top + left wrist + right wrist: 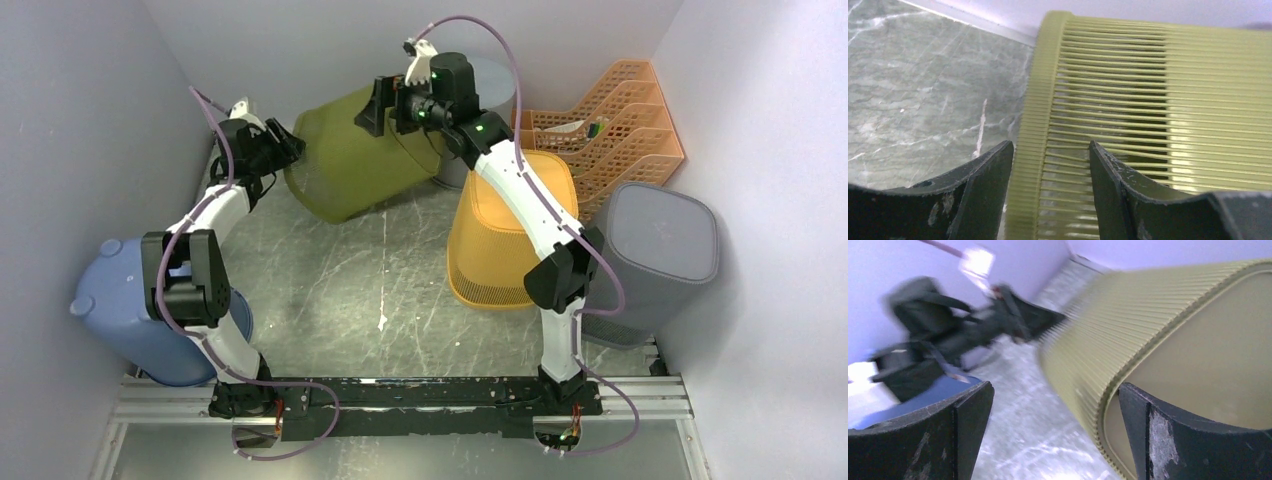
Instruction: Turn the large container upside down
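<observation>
The large container (350,165) is an olive-green slatted bin. It lies tilted on its side at the back of the table, its open mouth facing left and down. My left gripper (285,150) is at its rim, open, with the rim band (1030,125) between the jaws close to the left finger (983,190). My right gripper (375,105) stands open at the bin's upper right. The edge of the bin's base (1158,315) runs just inside the right finger (1168,440). The left gripper (1050,150) and the right gripper (1055,390) clamp nothing.
An upturned orange basket (510,240) stands right of centre under my right arm. A grey bin (660,250) and an orange tray rack (610,120) fill the right side. A blue container (130,310) lies at the left wall. Another grey bin (490,90) is behind.
</observation>
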Available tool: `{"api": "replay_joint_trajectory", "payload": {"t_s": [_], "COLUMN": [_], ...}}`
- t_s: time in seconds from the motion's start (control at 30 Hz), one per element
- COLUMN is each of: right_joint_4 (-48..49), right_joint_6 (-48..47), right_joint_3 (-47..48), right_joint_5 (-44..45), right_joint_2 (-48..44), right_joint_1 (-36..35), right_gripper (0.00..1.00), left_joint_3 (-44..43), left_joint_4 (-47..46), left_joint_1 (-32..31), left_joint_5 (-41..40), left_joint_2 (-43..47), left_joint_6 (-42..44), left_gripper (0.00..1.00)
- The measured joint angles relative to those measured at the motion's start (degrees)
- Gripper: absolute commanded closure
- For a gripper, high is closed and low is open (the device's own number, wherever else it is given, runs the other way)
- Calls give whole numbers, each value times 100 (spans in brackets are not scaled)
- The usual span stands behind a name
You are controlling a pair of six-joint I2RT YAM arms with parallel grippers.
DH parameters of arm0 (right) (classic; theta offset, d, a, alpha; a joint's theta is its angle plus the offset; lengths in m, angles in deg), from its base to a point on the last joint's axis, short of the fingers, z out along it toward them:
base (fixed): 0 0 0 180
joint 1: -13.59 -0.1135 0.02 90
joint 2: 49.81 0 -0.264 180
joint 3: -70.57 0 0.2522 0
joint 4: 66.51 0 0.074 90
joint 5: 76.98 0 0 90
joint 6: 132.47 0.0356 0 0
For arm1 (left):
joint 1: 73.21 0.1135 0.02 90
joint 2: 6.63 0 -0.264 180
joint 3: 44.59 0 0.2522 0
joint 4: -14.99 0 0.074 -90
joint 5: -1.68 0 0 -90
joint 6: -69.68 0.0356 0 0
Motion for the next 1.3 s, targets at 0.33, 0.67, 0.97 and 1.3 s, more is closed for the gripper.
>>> {"api": "replay_joint_trajectory", "payload": {"t_s": [0.33, 0.67, 0.97, 1.3], "right_joint_4": [942, 931, 588, 782], "right_joint_6": [2, -107, -369, -535], "right_joint_3": [391, -146, -953, -2898], "right_joint_5": [-772, -619, 173, 1180], "right_joint_2": [-7, -52, -822, -1952], "right_joint_1": [-863, -697, -603, 304], "right_gripper": [2, 0, 0, 0], "left_joint_3": [483, 498, 155, -260], "left_joint_4": [1534, 2208, 2997, 3036], "left_joint_1": [-337, -356, -380, -382], "left_joint_5": [-85, -212, -549, -612], "left_joint_2": [-879, -726, 212, 1733], "left_joint_6": [522, 719, 1176, 1596], "left_gripper": [34, 24, 1, 1]}}
